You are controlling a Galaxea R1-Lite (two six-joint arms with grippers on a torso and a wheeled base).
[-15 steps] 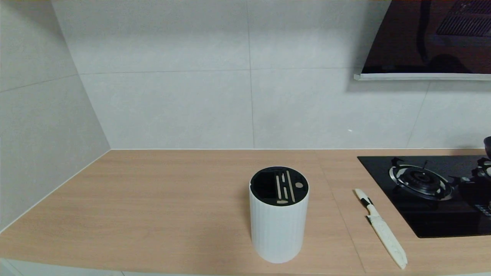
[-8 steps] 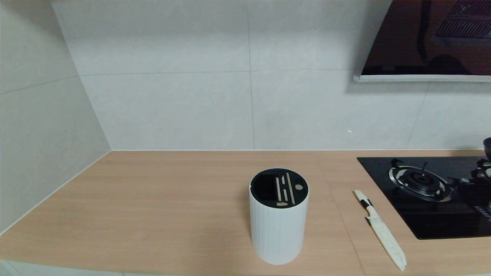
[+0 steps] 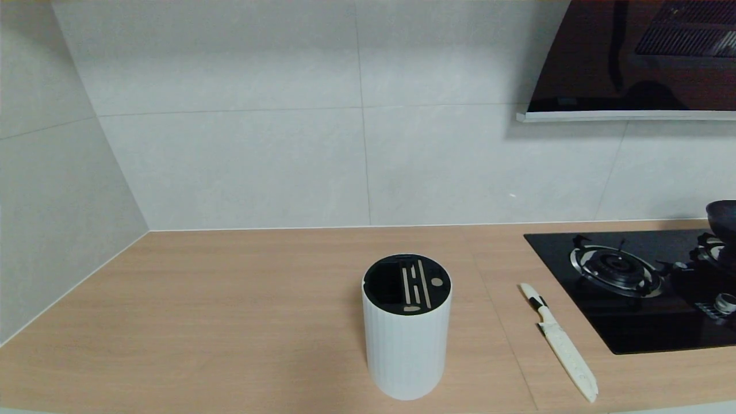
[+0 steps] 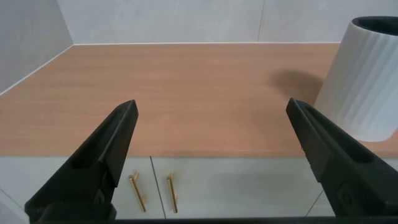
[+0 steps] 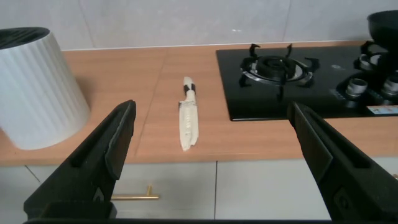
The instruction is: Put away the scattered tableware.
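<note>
Only a camera shift since a second ago, a small sideways slide of the whole head view. No move by the knife (image 3: 558, 342) or the holder (image 3: 406, 339), same spacing between them. Flat on the table (image 3: 230, 299), that knife, to the right of the white ribbed holder, between it and the black hob (image 3: 627, 310), touching neither. Long axis running far to near: handle toward the back wall, blade tip toward the front edge, slanting away from the holder. Upright, the holder, slotted black top facing up. Left gripper (image 4: 210, 109) off the front edge, left of the holder, fingers (image 4: 106, 155) spread wide, gripping nothing. Right gripper (image 5: 211, 107) right of the holder, facing the knife, fingers (image 5: 102, 158) likewise released and bare.
</note>
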